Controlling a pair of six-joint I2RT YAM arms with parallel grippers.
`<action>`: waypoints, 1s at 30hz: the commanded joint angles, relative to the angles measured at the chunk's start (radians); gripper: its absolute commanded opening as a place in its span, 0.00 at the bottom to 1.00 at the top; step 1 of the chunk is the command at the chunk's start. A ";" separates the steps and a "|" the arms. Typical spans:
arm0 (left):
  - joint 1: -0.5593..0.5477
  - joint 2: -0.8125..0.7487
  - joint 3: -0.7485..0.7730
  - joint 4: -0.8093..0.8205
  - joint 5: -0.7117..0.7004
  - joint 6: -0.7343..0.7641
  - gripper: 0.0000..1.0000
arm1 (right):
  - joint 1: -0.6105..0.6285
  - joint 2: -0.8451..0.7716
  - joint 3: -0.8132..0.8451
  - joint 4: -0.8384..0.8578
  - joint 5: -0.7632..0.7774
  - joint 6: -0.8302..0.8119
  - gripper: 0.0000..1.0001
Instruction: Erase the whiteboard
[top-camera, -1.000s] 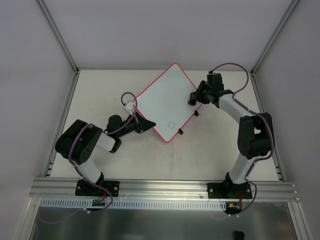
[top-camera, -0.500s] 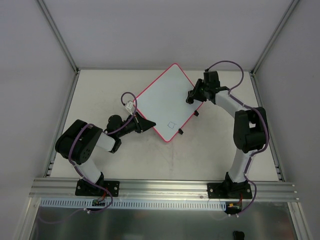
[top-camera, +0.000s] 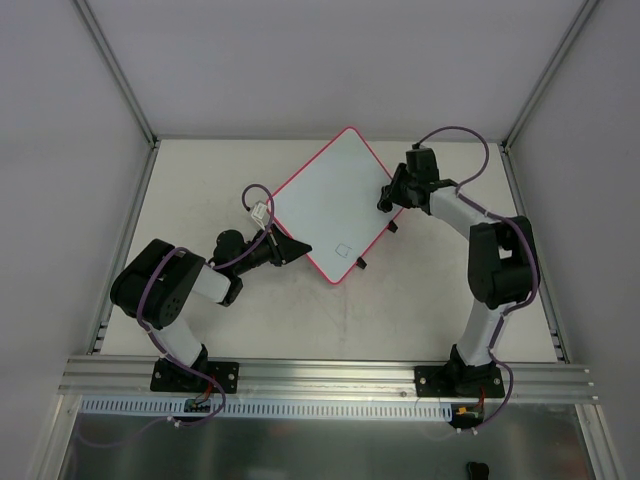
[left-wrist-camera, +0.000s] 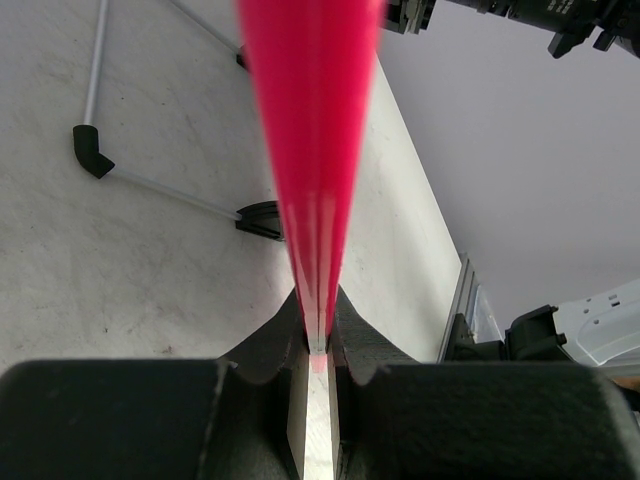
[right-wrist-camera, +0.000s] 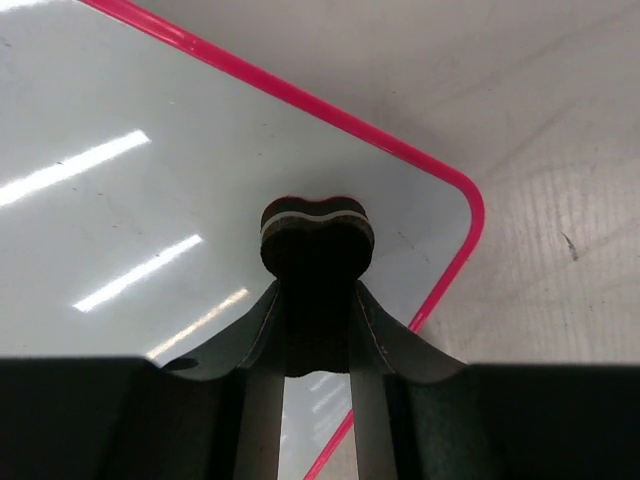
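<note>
The whiteboard (top-camera: 335, 205) lies tilted on the table, white with a pink-red frame and two black clips on its lower right edge. A small square pen mark (top-camera: 343, 249) shows near its near corner. My left gripper (top-camera: 297, 248) is shut on the board's left edge; in the left wrist view the red frame (left-wrist-camera: 312, 150) runs up from between the jaws. My right gripper (top-camera: 388, 194) is shut on the black eraser (right-wrist-camera: 317, 238), which rests on the board (right-wrist-camera: 150, 180) near its right corner.
The table (top-camera: 200, 180) is bounded by metal rails and grey walls. A white connector (top-camera: 260, 213) hangs on the left arm's cable. A thin metal stand (left-wrist-camera: 150, 185) shows in the left wrist view.
My right gripper with the eraser has shifted slightly back and forth near the board's right corner. The left arm and the board have not moved.
</note>
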 joint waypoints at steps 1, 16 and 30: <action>-0.015 0.003 -0.002 0.353 0.032 0.008 0.00 | 0.001 0.015 -0.075 -0.112 0.144 -0.043 0.00; -0.015 0.005 -0.002 0.353 0.030 0.006 0.00 | 0.032 -0.227 -0.104 -0.128 0.160 -0.054 0.00; -0.015 0.005 -0.001 0.353 0.030 0.003 0.00 | 0.334 -0.333 -0.233 -0.082 0.085 -0.049 0.00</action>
